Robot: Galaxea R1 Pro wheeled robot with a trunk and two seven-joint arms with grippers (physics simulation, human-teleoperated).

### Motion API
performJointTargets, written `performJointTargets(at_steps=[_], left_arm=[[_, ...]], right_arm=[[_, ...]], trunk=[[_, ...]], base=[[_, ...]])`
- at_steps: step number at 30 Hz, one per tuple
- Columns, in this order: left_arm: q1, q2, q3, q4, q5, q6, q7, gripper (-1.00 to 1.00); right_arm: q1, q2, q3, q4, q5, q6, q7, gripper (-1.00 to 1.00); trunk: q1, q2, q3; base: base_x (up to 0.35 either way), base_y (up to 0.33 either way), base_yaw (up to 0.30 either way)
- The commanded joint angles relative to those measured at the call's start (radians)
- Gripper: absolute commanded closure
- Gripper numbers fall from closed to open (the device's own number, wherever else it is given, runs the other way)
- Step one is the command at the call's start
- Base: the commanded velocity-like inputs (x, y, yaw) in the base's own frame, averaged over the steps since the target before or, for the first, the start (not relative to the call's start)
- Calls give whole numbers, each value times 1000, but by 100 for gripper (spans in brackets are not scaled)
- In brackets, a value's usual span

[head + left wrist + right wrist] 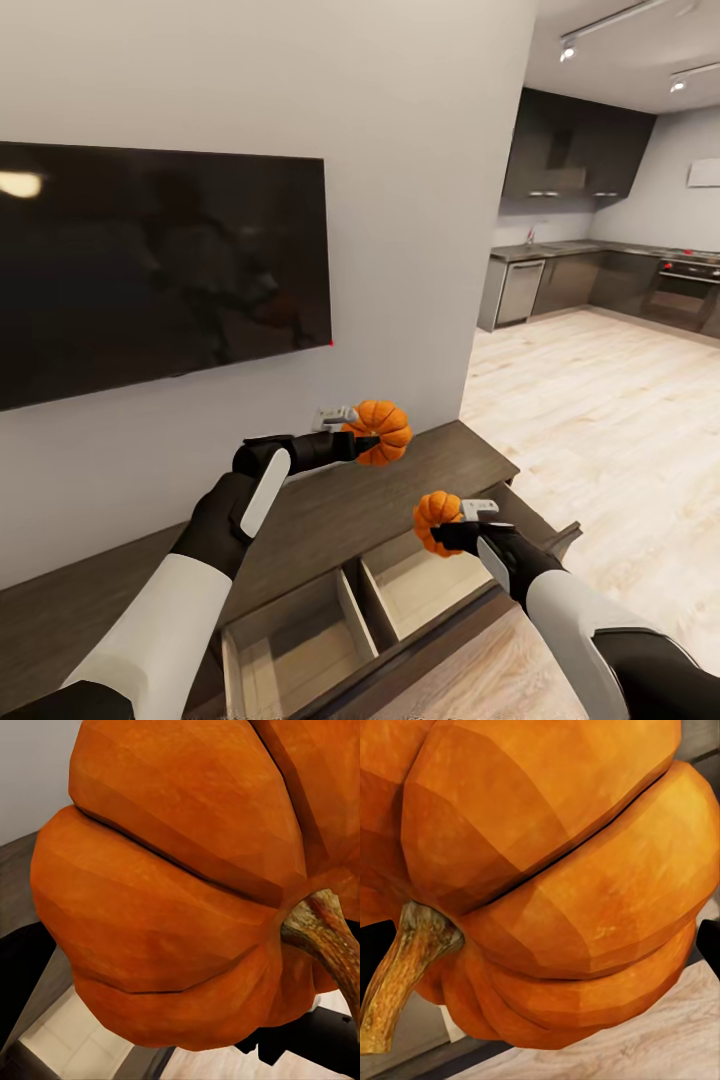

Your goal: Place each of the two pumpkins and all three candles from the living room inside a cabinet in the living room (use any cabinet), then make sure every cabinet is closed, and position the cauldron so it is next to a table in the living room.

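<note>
Each gripper is clamped on a pumpkin, the left gripper (352, 432) holding its pumpkin (380, 432) above the top of the cabinet (330, 520) and the right gripper (462, 524) holding the other pumpkin (436, 520) over the open drawer (425, 585), presumably ready to drop them in.

I'm looking down at the dark-brown cabinet (400, 490) standing on the light wood-plank floor (600, 420), its bare top showing and its two pale-lined drawers (300, 640) hanging open.
</note>
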Motion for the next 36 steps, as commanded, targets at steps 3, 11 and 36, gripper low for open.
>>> performJointTargets(at_steps=[3, 11, 36], left_arm=[[-1, 0, 1, -1, 0, 5, -1, 100], [-1, 1, 1, -1, 0, 5, -1, 100], [-1, 1, 1, -1, 0, 5, -1, 100]], right_arm=[[0, 0, -2, -2, -7, 6, 0, 100], [0, 0, -5, -2, -6, 7, 0, 100], [0, 0, -5, -2, -8, 6, 0, 100]], trunk=[[0, -1, -6], [0, -1, -19], [0, -1, -61]], base=[[0, 0, 0], [0, 0, 0], [0, 0, 0]])
